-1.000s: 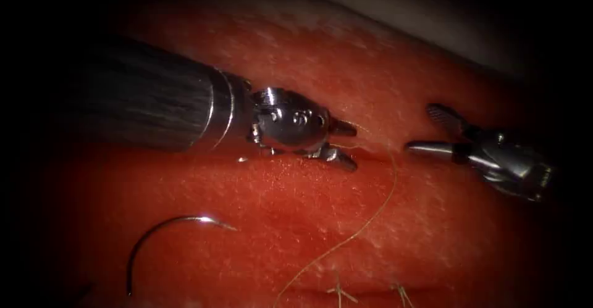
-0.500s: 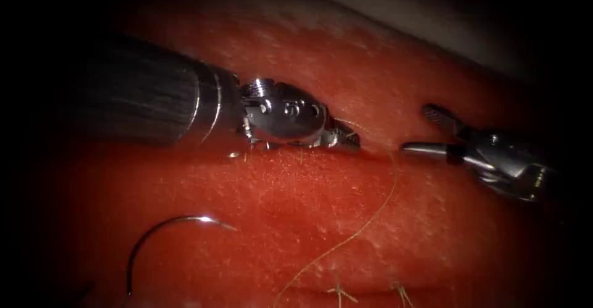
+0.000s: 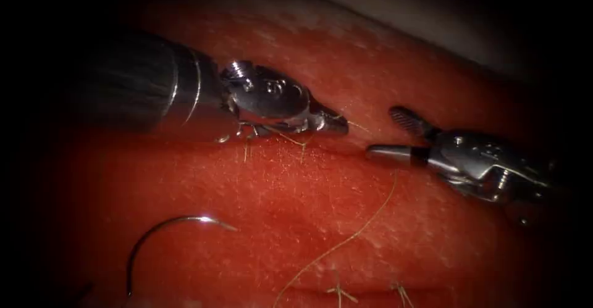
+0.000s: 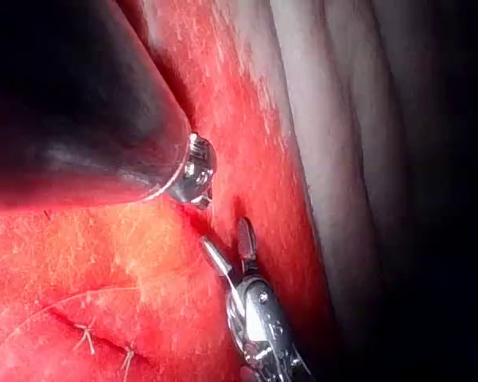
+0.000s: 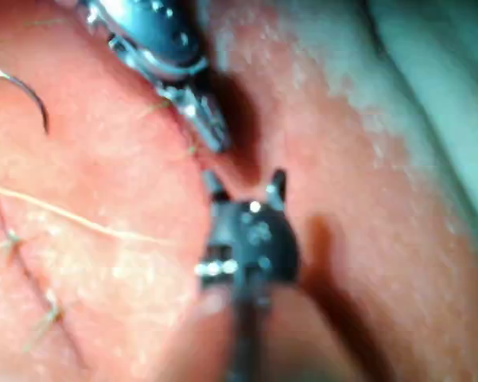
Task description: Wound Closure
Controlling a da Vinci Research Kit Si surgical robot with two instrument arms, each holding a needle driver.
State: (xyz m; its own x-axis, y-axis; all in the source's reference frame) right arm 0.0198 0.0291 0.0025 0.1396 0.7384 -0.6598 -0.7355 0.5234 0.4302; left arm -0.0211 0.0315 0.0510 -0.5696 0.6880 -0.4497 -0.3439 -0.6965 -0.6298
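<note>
My left tool point(image 3: 336, 124) lies over the cut point(image 3: 364, 152) with its jaws shut on the thin thread point(image 3: 370, 218), a short piece of which shows past its tip. That thread curves down across the tissue point(image 3: 278, 184) toward the near edge. My right tool point(image 3: 388, 134) comes in from the right, jaws open and holding nothing, its tips just right of the left tool's tip. The curved needle point(image 3: 167, 223) lies free on the tissue at the lower left, held by neither tool and not in the tissue. The right wrist view shows the open right jaws point(image 5: 246, 187), the left tool point(image 5: 199, 115) and the needle point(image 5: 28, 91).
Short cut thread ends point(image 3: 340, 292) stand up from a stitched line near the bottom edge, also seen as tufts point(image 4: 83, 338) in the left wrist view. A pale cloth point(image 3: 432, 12) borders the tissue at the back.
The left jaws, open a second ago, have shut on the thread and drawn back to the left. The right tool has moved left toward them, still open. The needle has not moved.
</note>
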